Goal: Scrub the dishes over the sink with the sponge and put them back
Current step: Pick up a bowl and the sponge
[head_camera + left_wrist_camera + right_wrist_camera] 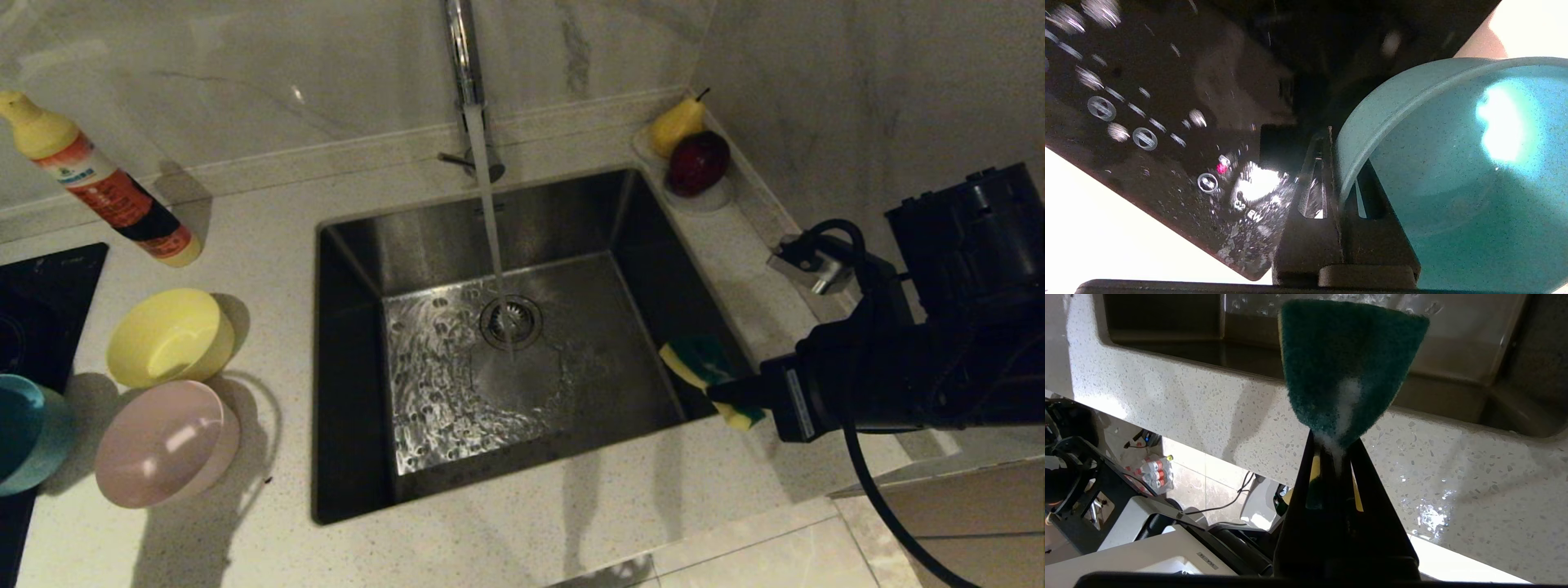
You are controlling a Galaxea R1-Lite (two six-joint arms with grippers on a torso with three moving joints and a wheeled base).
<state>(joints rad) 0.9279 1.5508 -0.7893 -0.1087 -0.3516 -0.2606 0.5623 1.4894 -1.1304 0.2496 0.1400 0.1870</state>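
Left tool (1336, 171): clamped tight on the rim of the light blue round plastic bowl (1453, 171), one finger inside the wall, one outside, above the black glass hob (1147, 122). In the head view only the bowl (24, 433) shows, at the far left edge.

Right tool (1337, 457): shut on the yellow foam sponge with dark green scouring face (1347, 363), suds on it, held by the right front corner of the square stainless steel sink (506, 359).

Tap water (490, 220) runs into the drain. Yellow bowl (167, 335) and pink bowl (167, 441) wait on the speckled tabletop (269, 261), left of the sink.

Risks: the rim pinch is thin, so the bowl may swing or slip once wetted; scrubbing pressure could lever it free; the squeezed sponge could twist out.
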